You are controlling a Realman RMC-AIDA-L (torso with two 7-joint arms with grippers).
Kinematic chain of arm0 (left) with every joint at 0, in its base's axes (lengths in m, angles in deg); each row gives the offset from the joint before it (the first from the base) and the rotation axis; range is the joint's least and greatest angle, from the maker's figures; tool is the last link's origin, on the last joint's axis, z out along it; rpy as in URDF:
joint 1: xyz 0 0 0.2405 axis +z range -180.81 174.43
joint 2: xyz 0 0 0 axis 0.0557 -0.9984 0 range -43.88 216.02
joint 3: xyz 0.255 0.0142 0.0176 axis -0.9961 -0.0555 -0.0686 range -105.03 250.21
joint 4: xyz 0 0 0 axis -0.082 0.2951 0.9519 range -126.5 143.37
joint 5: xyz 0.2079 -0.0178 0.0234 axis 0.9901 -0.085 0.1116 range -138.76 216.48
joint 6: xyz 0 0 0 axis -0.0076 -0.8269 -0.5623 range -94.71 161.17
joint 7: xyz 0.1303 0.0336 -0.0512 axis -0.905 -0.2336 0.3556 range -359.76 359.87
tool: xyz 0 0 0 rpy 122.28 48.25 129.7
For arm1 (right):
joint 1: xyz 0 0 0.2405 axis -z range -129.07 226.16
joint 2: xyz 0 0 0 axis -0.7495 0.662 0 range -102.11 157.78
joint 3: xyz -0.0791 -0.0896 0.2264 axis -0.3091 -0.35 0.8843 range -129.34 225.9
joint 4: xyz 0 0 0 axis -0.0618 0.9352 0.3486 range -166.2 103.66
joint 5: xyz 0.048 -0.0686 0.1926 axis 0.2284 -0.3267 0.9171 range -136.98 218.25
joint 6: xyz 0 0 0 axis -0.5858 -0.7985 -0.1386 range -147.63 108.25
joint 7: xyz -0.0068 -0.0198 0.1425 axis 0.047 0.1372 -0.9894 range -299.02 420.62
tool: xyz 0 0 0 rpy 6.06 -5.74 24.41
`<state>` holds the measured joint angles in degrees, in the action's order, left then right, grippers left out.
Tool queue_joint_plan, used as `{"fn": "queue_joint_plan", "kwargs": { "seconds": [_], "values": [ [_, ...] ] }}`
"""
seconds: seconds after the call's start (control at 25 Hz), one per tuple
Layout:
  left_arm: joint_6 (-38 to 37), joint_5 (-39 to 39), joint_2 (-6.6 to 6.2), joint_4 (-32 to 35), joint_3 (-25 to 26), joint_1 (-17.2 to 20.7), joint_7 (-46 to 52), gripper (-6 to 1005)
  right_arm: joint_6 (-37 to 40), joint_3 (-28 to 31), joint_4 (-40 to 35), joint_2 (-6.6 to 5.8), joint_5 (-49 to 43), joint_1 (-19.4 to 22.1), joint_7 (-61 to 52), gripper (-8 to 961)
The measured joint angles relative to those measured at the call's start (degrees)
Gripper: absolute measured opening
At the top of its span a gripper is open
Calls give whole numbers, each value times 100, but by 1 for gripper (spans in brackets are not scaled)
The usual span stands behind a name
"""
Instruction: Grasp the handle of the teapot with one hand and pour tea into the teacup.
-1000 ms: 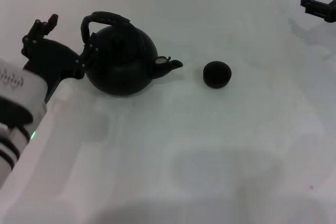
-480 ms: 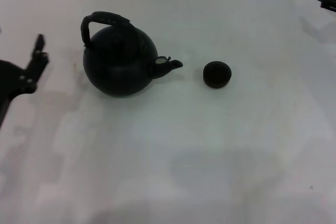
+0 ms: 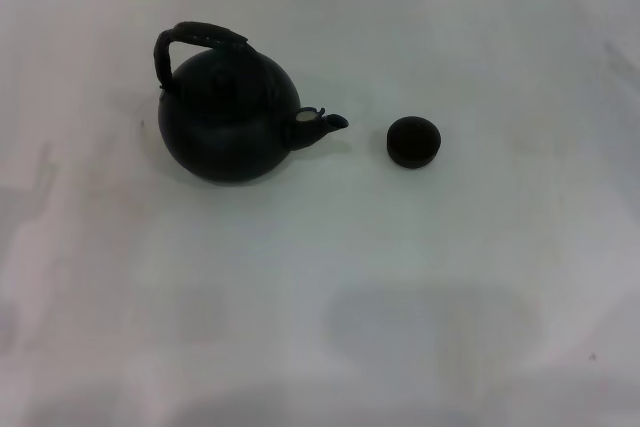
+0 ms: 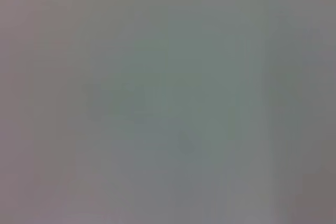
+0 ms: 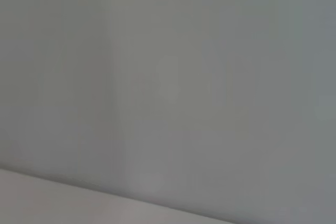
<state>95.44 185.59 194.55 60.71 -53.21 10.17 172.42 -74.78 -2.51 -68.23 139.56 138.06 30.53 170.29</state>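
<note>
The round matte-black teapot (image 3: pixel 228 115) stands upright on the white table (image 3: pixel 380 277), left of centre in the head view. Its arched handle (image 3: pixel 196 37) leans toward the left over the lid, and its short spout (image 3: pixel 322 125) points right. The small dark teacup (image 3: pixel 413 141) sits on the table a short way right of the spout. No tea is visible. Neither gripper appears in the head view. The left wrist view shows only blank grey; the right also shows a paler strip below a slanting edge.
The white table stretches all around the teapot and teacup, and nothing else stands on it. Faint shadows lie on the table at the left edge and near the front.
The left gripper, beside the teapot's left side a second ago, has pulled away to the left and out of view. The right gripper has left the top right corner. Teapot and teacup have not moved.
</note>
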Motion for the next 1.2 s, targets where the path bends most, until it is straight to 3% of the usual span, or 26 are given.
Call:
{"fn": "queue_joint_plan", "kwargs": {
  "seconds": [0.12, 0.32, 0.72, 1.0, 1.2],
  "values": [
    [-13, -316, -116, -312, -13, -192, 16, 758, -157, 214, -4, 33, -6, 71, 74, 860],
    [-121, -770, -152, -905, -84, -632, 34, 757, -172, 325, 29, 88, -40, 143, 132, 860],
    [-927, -2012, -9, -1903, -110, -1777, 40, 756, -102, 317, 74, 207, -41, 158, 262, 860],
    [-1088, -2055, -60, -1948, -81, -2196, 35, 756, -109, 309, 84, 218, -40, 151, 268, 860],
    [-821, -1551, -20, -1909, -82, -2247, 28, 756, -134, 312, 82, 215, -40, 153, 273, 860]
  ]
}}
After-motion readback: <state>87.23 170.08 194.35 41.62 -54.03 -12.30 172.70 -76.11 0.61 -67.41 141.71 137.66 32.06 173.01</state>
